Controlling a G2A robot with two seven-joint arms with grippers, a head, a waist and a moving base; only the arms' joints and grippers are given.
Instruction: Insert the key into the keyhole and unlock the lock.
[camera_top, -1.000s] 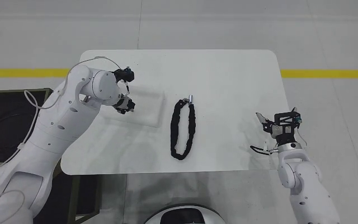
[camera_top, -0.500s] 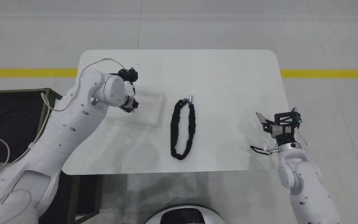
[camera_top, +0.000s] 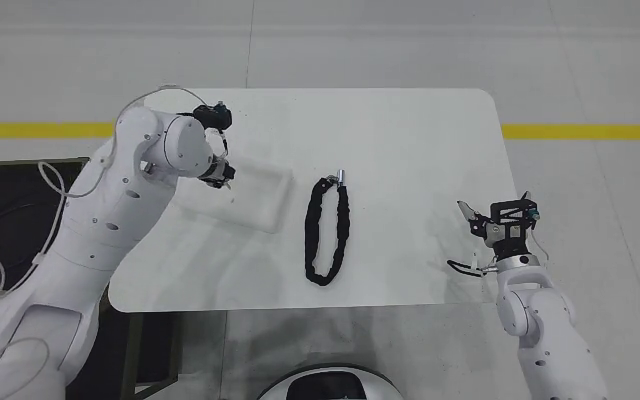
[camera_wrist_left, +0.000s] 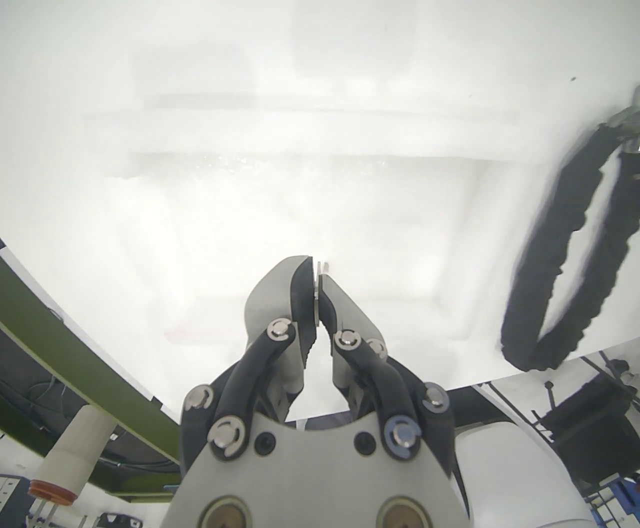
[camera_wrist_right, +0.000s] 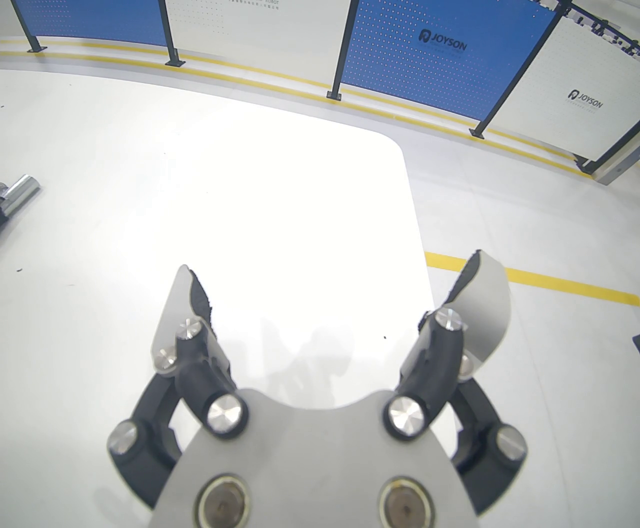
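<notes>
A black fabric-covered chain lock (camera_top: 328, 230) lies looped at the middle of the white table (camera_top: 420, 130), its metal lock cylinder (camera_top: 340, 178) at the far end. My left gripper (camera_top: 223, 175) hangs over the far-left end of a shallow white tray (camera_top: 258, 203). In the left wrist view it (camera_wrist_left: 317, 272) is shut on a thin flat metal key (camera_wrist_left: 317, 295), edge-on between the pads, with the tray's rim (camera_wrist_left: 320, 127) below and the chain (camera_wrist_left: 565, 245) off to one side. My right gripper (camera_top: 476, 243) stands open and empty near the table's right front corner; its wrist view (camera_wrist_right: 332, 287) catches the cylinder (camera_wrist_right: 20, 189).
A dark bin (camera_top: 30, 200) with a green rim (camera_wrist_left: 75, 360) stands beside the table's left edge. A yellow floor line (camera_top: 560, 131) runs behind the table. The chain lies between the tray and the right arm, with bare tabletop around it.
The left arm has swung and turned its wrist; its gripper now sits a little farther back over the tray's far-left end. The chain and the right arm have not moved.
</notes>
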